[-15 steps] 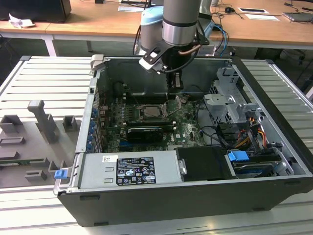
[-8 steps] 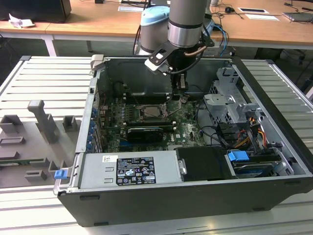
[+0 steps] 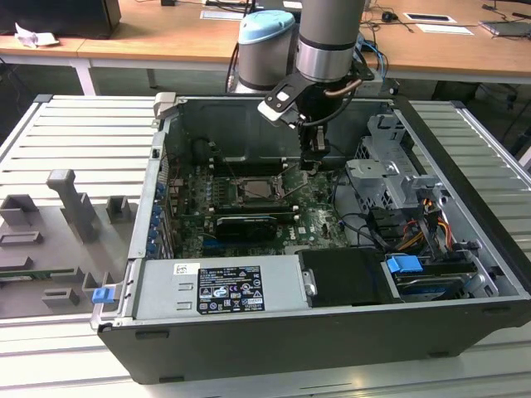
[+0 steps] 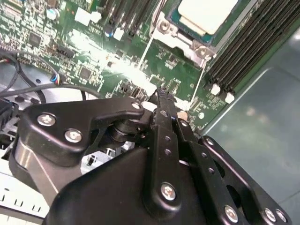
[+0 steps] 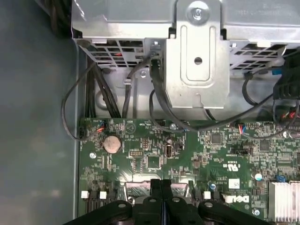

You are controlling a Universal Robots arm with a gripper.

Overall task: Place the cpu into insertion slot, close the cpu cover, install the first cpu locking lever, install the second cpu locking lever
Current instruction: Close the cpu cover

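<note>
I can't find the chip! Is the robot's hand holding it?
No, in the second wrist view the cpu lies in the insertion slot, apart from the hand.

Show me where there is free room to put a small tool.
Free: ribbed table on both sides of the case, apart from the grey fixtures at the exterior view's left; inside, the black panel beside the power supply. Crowded: the circuit board around the gripper, the cabled drive cage.

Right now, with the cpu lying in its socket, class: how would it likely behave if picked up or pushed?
The cpu is probably stiff: it looks like a flat metal-faced square. Its smooth, pale face suggests it could be slippery to hold. Being flat and square, it should slide rather than roll.
</note>
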